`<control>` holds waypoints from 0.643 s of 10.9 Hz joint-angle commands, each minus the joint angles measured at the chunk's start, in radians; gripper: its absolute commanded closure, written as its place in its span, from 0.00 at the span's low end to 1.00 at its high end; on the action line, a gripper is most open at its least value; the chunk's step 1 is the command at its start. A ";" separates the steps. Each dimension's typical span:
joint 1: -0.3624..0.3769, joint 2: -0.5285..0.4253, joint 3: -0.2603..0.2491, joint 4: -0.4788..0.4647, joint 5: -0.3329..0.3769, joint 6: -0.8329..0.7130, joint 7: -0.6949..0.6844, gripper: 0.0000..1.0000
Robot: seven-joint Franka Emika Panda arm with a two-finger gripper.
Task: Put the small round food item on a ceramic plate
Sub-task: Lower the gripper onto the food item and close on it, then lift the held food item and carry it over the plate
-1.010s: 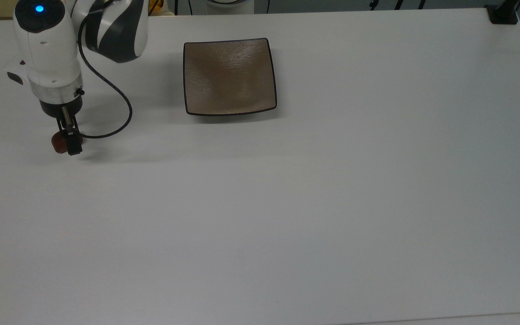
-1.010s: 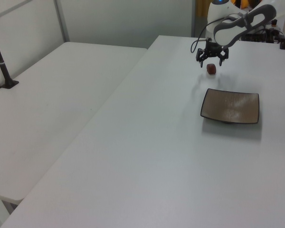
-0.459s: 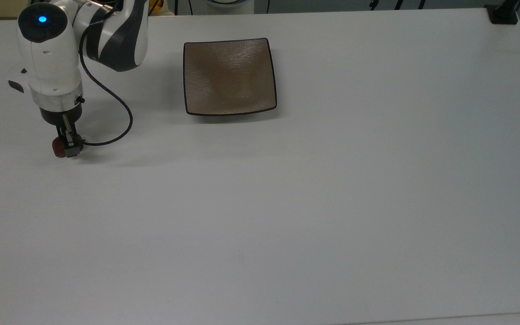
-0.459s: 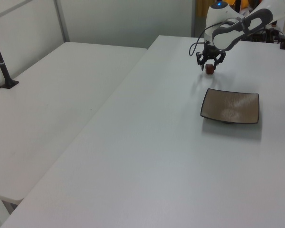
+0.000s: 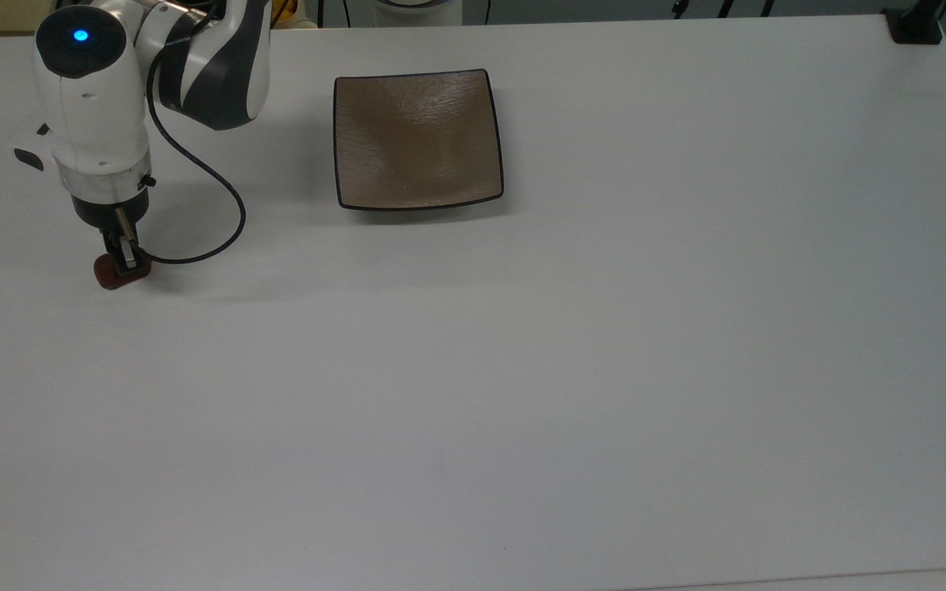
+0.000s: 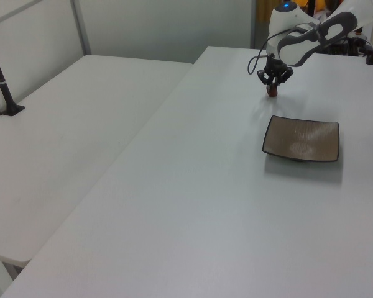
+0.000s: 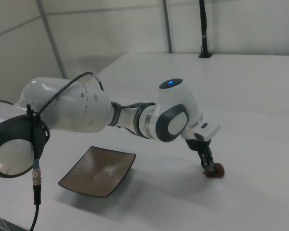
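1. We see the small round food item [image 5: 112,273] resting on the white table [image 5: 571,369], near the table edge at the top view's left and some way down from the far corner where the arm's base stands.

2. The gripper [image 5: 125,264] is right at the item, fingers pointing down, with the reddish-brown lump showing on both sides of the finger we can see in the top view. In the right view the fingertips reach table level and touch the item [image 7: 215,170].

3. The fingers look drawn narrow about the item in the left view [image 6: 273,91], so we judge them closed on it, though the lump looks to be on the table surface, not yet lifted.

4. The relation that matters: the ceramic plate [image 5: 417,138] lies well apart from the gripper, towards the top view's right and slightly towards the table's far edge. The plate holds nothing. The item is rounded, but somewhat elongated, its long axis running roughly left-right in the top view.

5. The arm [image 7: 86,115] reaches out low from its base, the wrist bent so the hand hangs vertical over the item, its cable [image 5: 210,205] looping beside it.

6. We judge the next move to be a lift, then a carry across towards the plate's dipped centre.
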 commanded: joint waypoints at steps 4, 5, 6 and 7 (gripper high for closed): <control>0.019 -0.249 0.049 -0.159 0.003 -0.333 -0.484 0.90; 0.040 -0.309 0.057 -0.199 0.009 -0.371 -0.552 0.90; 0.072 -0.361 0.057 -0.227 0.018 -0.399 -0.578 0.90; 0.111 -0.410 0.063 -0.254 0.040 -0.422 -0.580 0.90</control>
